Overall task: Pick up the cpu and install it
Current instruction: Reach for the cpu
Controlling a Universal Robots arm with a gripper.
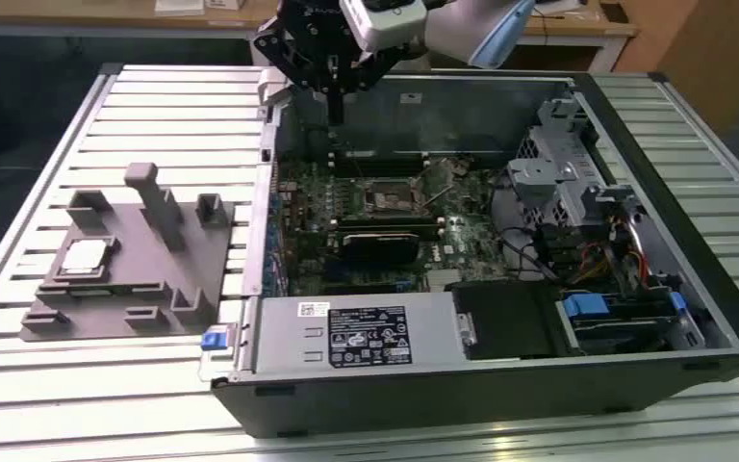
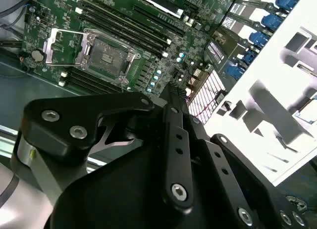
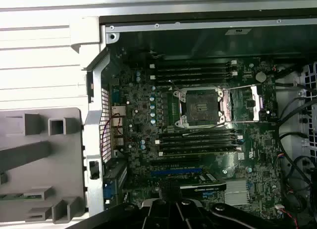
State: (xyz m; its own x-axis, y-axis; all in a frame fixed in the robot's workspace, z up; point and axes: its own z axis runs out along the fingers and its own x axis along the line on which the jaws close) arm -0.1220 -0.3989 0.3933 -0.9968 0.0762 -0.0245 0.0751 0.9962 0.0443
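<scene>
The cpu [image 1: 84, 256], a small square chip with a pale silvery top, lies flat on the grey plastic fixture [image 1: 126, 298] at the exterior view's left, beside the open computer case. My gripper [image 1: 335, 115] hangs above the case's far left corner, well away from the cpu, with its fingers together and nothing between them. In the second wrist view the gripper [image 2: 172, 90] tapers to a closed tip over the motherboard. The cpu socket [image 1: 383, 195] sits in the middle of the board with its metal frame swung open and shows in both wrist views [image 2: 106, 52] [image 3: 200, 106].
The case [image 1: 677, 356] lies on its side on a slatted white table [image 1: 151, 106]. A power supply [image 1: 357, 332] fills its near side. A metal drive cage [image 1: 562, 173] and cables stand at the exterior view's right. Memory sticks [image 3: 198, 137] flank the socket.
</scene>
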